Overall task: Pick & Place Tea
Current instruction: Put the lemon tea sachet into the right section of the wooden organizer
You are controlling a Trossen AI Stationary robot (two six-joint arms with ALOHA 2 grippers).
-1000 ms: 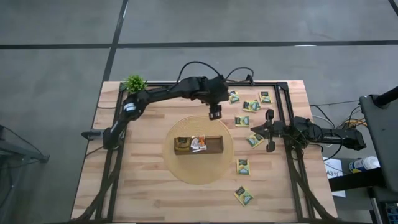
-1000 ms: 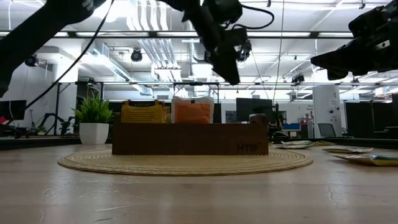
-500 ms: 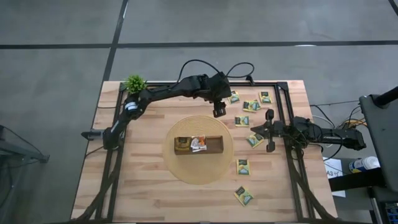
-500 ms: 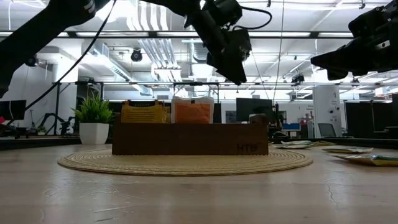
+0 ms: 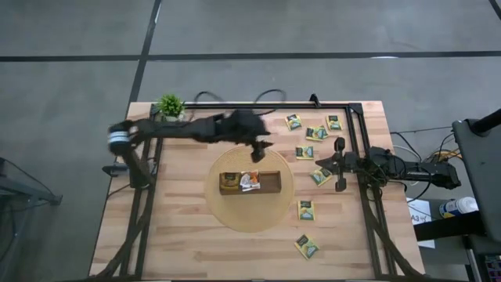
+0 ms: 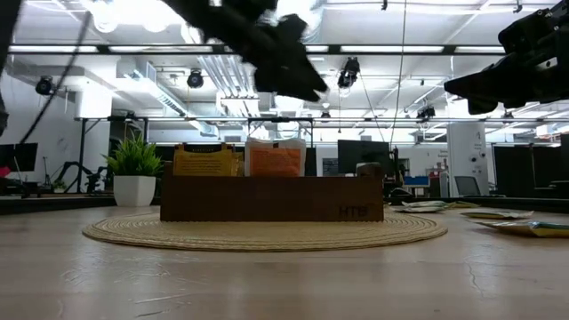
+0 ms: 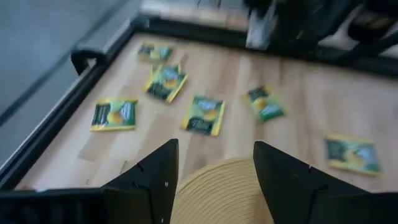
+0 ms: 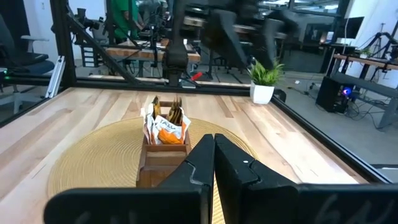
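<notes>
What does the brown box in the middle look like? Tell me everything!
The wooden tray is long, narrow and dark brown, with letters marked on one side. It sits flat in the middle of a round woven mat. Tea sachets, yellowish and orange-white, stand upright at one end; the rest looks empty. No tool touches it.

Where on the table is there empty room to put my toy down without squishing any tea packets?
Bare wood lies left of the round woven mat, from the potted plant down to the table's near edge. The strip along that near edge below the mat is mostly bare too. It is crowded right of the mat: tea packets are scattered there, near the right gripper.
</notes>
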